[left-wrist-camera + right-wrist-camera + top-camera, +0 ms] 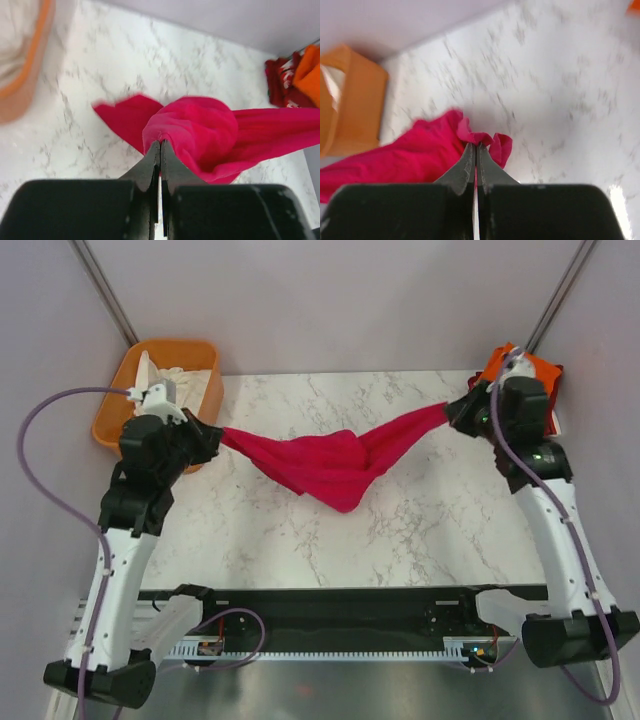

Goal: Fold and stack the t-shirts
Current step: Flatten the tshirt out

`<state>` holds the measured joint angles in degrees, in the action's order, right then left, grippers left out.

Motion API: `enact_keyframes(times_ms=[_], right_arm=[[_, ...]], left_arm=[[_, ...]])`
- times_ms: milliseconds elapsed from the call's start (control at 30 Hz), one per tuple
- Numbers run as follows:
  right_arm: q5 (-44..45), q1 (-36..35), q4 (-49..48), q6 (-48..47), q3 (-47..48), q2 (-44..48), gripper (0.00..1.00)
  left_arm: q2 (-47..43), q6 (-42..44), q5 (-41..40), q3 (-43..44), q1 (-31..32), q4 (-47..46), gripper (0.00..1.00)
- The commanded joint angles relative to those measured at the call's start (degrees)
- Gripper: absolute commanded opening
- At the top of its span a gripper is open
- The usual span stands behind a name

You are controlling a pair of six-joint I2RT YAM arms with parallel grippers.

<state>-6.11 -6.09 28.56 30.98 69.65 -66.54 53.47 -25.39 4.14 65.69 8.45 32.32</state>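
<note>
I've got the pink shirt (335, 465) strung up between both tools, across the middle of the bench (420, 540). Its long axis runs left to right, with the right end sitting a little farther back than the left. The slack middle sags into a blunt point aimed toward my near edge. I can't tell whether that point touches the bench.

The left tool (160, 145) is clamped on the shirt's left end, its fingers pressed together with fabric bulging out just past the tips. The right tool (475, 146) is clamped on the right end, pinching a small ruffle of cloth.

The shirt is soft and matte. It is drawn into long rope-like folds near each grip and spreads into loose, wide pleats in the centre. The bench top is smooth and white, marbled with grey veins.

A rigid orange plastic basket (120, 390), a rounded rectangle, stands at the far left corner just beside the left tool, with something pale inside. At the far right corner the orange shirt (307, 70) and the dark red shirt (280, 82) lie heaped together, just behind the right tool. From above, the right arm covers part of that heap. Plain grey walls close in the back and sides.
</note>
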Motion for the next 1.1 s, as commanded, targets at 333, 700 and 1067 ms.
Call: enact_keyframes(times_ms=[333,700,1067], right_arm=[[13.31,1.96,26.53,-6.37,44.15,5.55,0.0],[30.62,-2.09,32.09,-8.13,60.08,8.0,0.0],[22.55,-2.44,22.86,-12.34,62.19,12.33,0.0]], left_arm=[[-10.67,12.64,-7.48,23.32,0.08,1.08,0.02],[-14.18,12.56,-6.17,34.76,0.08,5.39,0.02],[-15.16,10.53,1.93,36.79,-0.01,2.22,0.02]])
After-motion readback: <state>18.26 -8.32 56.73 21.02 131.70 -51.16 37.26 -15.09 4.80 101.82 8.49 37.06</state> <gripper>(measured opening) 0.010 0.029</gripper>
